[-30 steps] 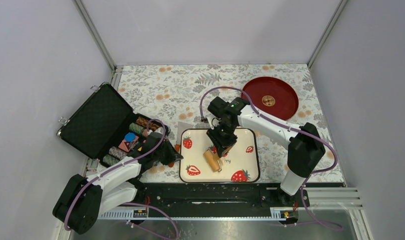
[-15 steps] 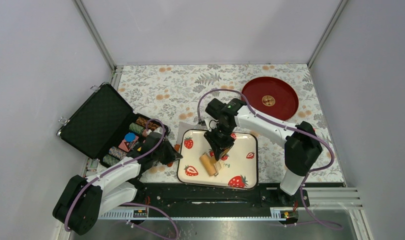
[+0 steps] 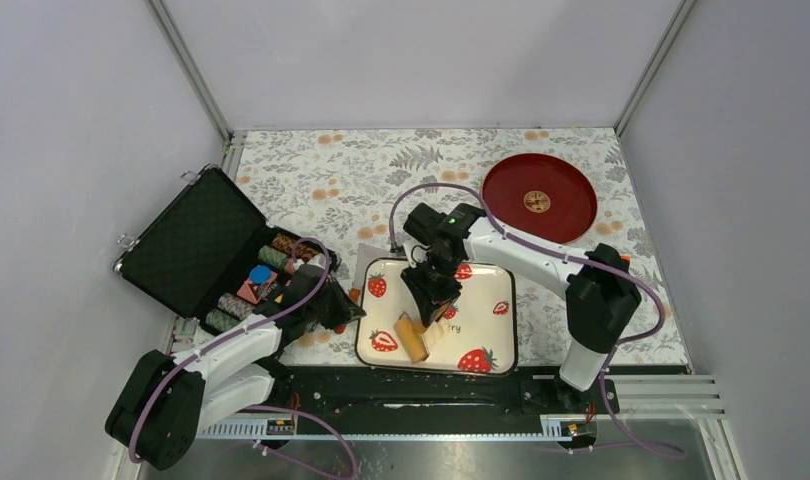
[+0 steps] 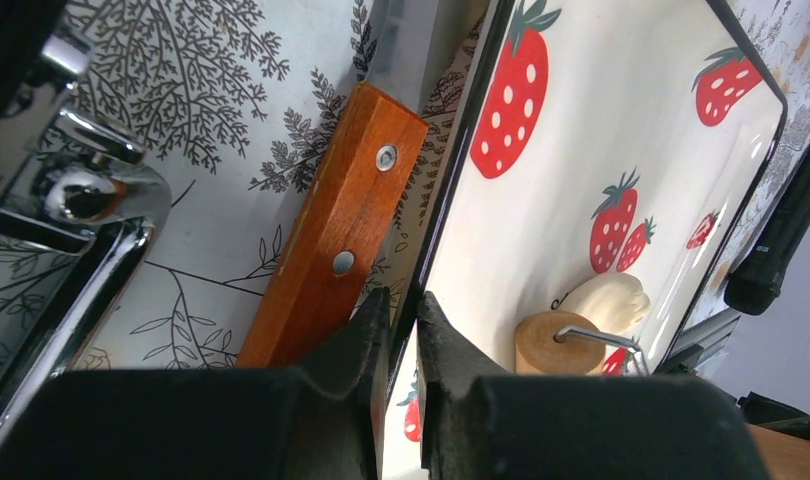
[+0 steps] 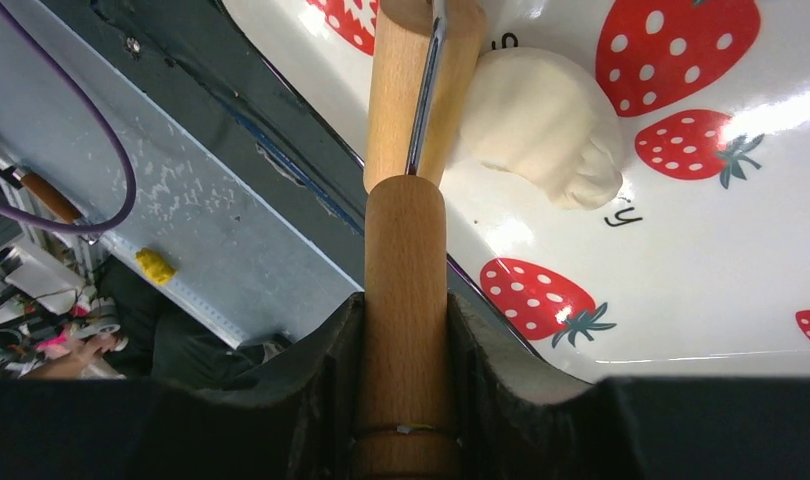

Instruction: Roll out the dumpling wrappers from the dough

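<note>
- The dark rim of the strawberry tray (image 4: 459,160) is being pinched between the almost-closed jaws of the left gripper (image 4: 403,310), probably so the tray is being steadied against rolling pressure.
- A riveted wooden handle (image 4: 336,230) is lying just outside those jaws, on the cloth beside the tray.
- The wooden roller (image 5: 405,240) is being clenched by its handle in the right gripper (image 5: 406,310), with the drum reaching out beyond the jaws over the tray.
- The dough (image 5: 541,120) is lying ahead of the right jaws as a thick, unflattened lump. It is touching the drum's side rather than being pressed beneath it. From the left jaws it is lying across the tray.
- No dumpling wrappers are being shown, so rolling is judged as barely begun.
</note>
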